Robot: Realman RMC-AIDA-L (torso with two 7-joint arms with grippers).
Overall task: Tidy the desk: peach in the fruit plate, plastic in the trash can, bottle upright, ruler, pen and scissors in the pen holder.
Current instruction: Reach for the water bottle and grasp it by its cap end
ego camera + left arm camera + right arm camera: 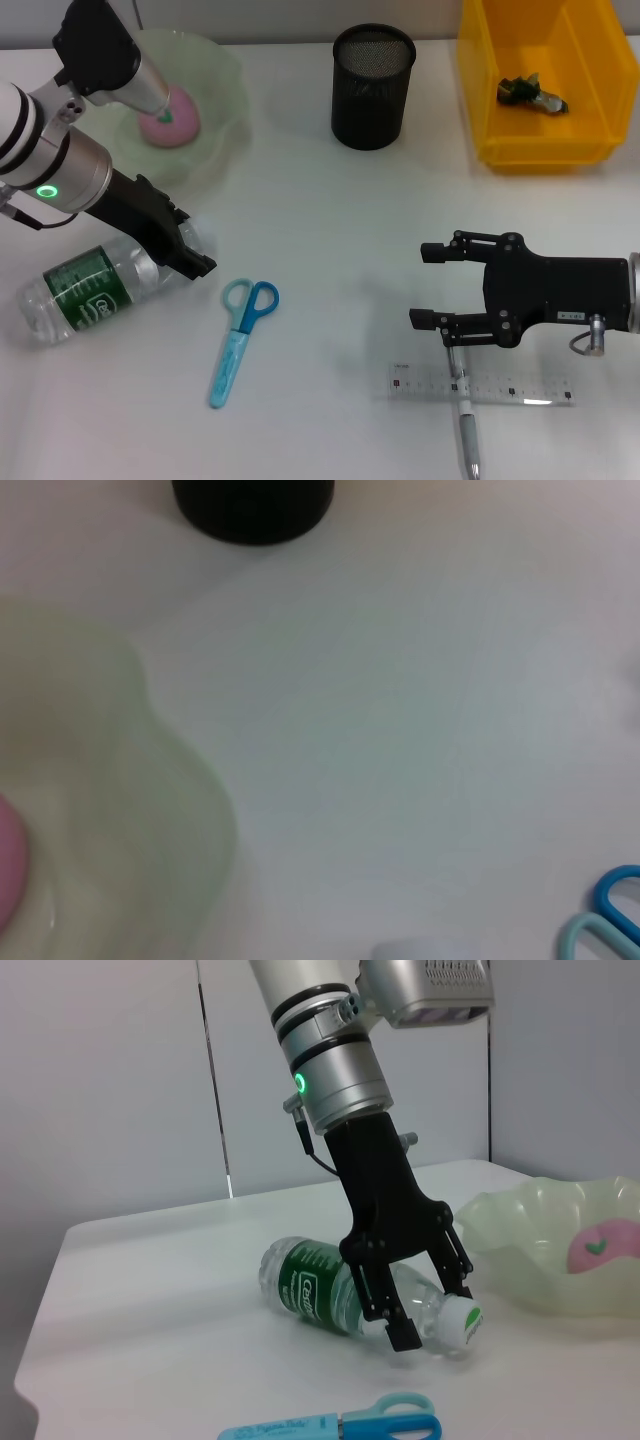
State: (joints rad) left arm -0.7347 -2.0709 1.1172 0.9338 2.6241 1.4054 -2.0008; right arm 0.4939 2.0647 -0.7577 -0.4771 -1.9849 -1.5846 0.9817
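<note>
Your peach already sits in the fruit plate and the plastic in the yellow bin. Your left tool straddles the lying bottle's neck, fingers around it. Your right tool hangs open, empty, just above ruler and pen; scissors lie between the tools on open bench.

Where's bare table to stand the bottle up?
Free: the middle, between pen holder, scissors and right gripper. Crowded: left gripper over the bottle beside the fruit plate; ruler and pen front right.
</note>
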